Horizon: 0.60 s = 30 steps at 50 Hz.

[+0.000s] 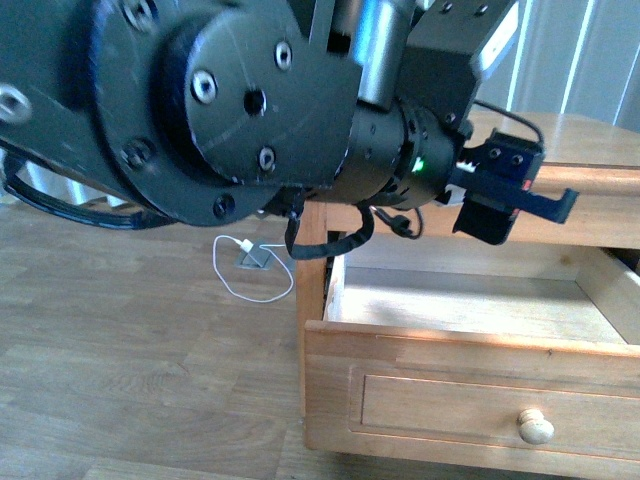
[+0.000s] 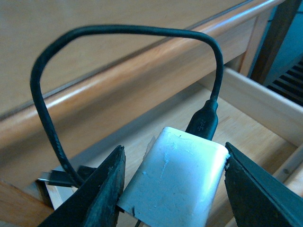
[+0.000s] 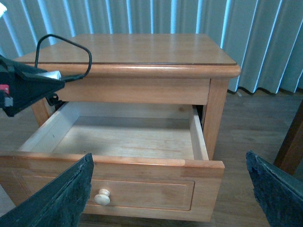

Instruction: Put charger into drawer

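Pleated curtains (image 3: 142, 16) backed one smooth wooden drawer (image 3: 118, 163), pulled open; above it the left gripper (image 2: 173, 191) clamped one glossy white rectangular charger (image 2: 177, 170), the right gripper (image 3: 170, 196) spread wide.

— Any writing to read on the charger (image 2: 175, 184) or the drawer (image 3: 142, 187)?
— None. The charger's white face is bare (just scuffed), and the drawer front shows plain wood.
— And on the robot?
— A red patch (image 3: 4, 89) sits on the left arm (image 3: 19, 92), too blurred to tell whether it carries print.
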{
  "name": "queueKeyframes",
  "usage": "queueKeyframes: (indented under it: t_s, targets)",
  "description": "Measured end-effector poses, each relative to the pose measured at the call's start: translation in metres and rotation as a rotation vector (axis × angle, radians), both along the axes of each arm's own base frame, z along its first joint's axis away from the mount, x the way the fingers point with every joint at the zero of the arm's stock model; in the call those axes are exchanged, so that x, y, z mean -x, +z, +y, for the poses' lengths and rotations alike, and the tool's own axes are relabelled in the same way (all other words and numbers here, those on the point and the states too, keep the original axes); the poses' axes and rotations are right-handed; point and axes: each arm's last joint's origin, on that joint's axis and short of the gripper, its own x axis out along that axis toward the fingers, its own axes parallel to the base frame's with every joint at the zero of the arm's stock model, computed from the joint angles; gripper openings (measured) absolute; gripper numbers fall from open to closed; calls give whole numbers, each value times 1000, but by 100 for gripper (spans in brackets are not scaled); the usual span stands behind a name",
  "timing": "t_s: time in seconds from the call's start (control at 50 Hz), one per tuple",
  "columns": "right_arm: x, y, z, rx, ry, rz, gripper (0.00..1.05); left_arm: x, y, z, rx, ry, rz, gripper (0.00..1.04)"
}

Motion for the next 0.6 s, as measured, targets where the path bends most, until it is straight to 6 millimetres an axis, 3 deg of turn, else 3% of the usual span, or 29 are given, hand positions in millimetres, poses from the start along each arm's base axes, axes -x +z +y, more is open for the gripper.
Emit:
queueKeyframes:
  t_s: [0.24, 0.46, 0.5, 0.6]
  targets:
    - [0, 0, 0, 0, 0, 0, 96, -27, -54, -7, -17, 34, 135, 56]
    - [0, 0, 0, 0, 0, 0, 96, -38, -70, -19, -24, 66, 153, 55]
    - [0, 0, 0, 0, 0, 0, 96, -39, -71, -20, -24, 69, 153, 50]
    - [0, 0, 0, 0, 0, 0, 96, -40, -67, -22, 10, 45, 134, 69]
